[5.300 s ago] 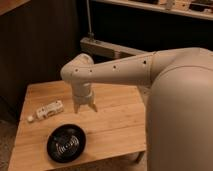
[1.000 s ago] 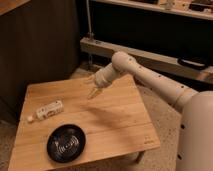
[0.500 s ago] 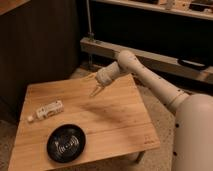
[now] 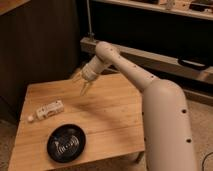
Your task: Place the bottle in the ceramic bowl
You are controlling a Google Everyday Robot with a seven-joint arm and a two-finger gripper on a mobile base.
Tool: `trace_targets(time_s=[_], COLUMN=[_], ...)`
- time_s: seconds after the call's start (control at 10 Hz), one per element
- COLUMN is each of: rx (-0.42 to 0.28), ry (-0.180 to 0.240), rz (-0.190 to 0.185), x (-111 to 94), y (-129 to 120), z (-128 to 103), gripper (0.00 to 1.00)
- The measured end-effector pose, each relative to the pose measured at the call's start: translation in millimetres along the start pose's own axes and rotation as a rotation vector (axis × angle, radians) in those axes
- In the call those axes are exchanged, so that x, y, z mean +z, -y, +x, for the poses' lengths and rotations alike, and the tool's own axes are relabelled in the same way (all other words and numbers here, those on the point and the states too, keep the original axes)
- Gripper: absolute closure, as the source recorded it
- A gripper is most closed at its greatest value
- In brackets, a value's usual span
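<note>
Hovering end effector point(image 4: 82, 86) over table point(image 4: 111, 121), bottle point(image 4: 49, 110) near bowl point(image 4: 66, 143)

Pretty dim, warm light from above. Tool point(image 4: 83, 88) hangs over the desk's point(image 4: 110, 120) far side, faint soft shadow below it. Bowl point(image 4: 65, 143) catches glare, background's nearly black.

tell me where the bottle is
In the camera view the bottle lies on its side near the table's left edge, behind the ceramic bowl; the claw hovers to its upper right.

Glossy ceramic bowl point(image 4: 66, 143), plastic bottle point(image 4: 47, 110), pincer point(image 4: 84, 89) over matt wooden table point(image 4: 112, 117)
</note>
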Motion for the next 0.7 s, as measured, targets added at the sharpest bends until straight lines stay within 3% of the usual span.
trace_targets(time_s=[0.2, 0.5, 0.7], rx=[-0.038, -0.062, -0.073], ry=[0.027, 0.070, 0.090], rz=[-0.010, 0.017, 0.010], x=[15, 31, 43], y=[-2, -5, 0], z=[7, 14, 13], gripper=[0.35, 0.35, 0.35])
